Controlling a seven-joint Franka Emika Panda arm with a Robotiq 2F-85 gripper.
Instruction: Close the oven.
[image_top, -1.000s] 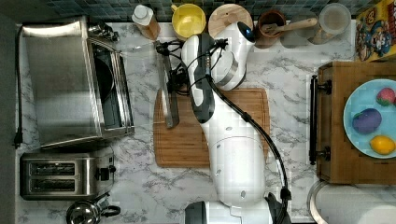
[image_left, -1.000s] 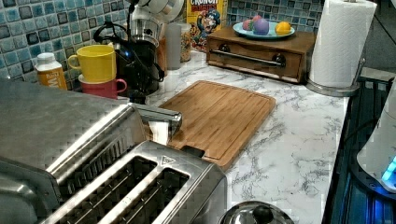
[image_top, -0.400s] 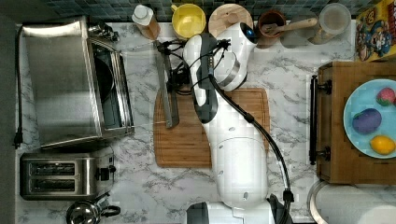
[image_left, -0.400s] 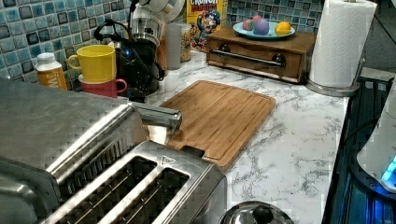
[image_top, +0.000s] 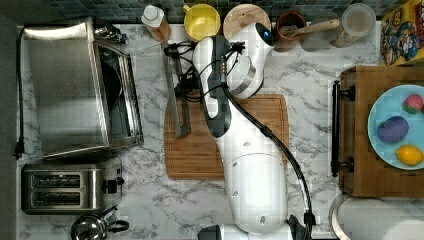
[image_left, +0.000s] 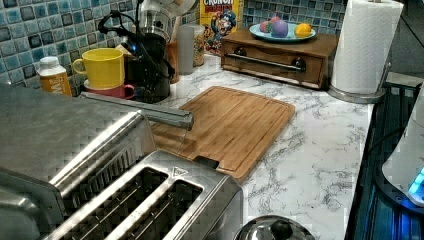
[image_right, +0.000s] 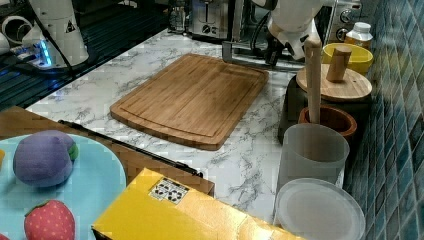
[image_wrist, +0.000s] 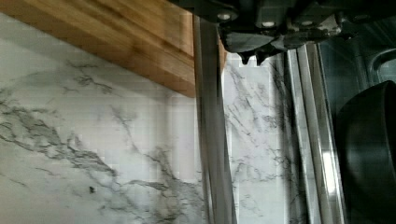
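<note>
The large brushed-steel toaster oven (image_top: 70, 85) sits at the top view's left on the marble tabletop (image_top: 310, 120), its glass door down, bar handle (image_top: 172, 90) over the bamboo cutting board (image_top: 200, 150). The claw (image_top: 186, 85) hangs by the handle, fingers together. Best to push the handle up from below, following its arc.

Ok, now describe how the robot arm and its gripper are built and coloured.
The white, rounded Franka arm has smooth, bulbous links, with a dark grey band at one joint and a small blue light on its far joint. A thick black cable runs along its side, and thinner black wires loop around the wrist. The black gripper is blocky, with visible screws and short dark fingertips.
</note>
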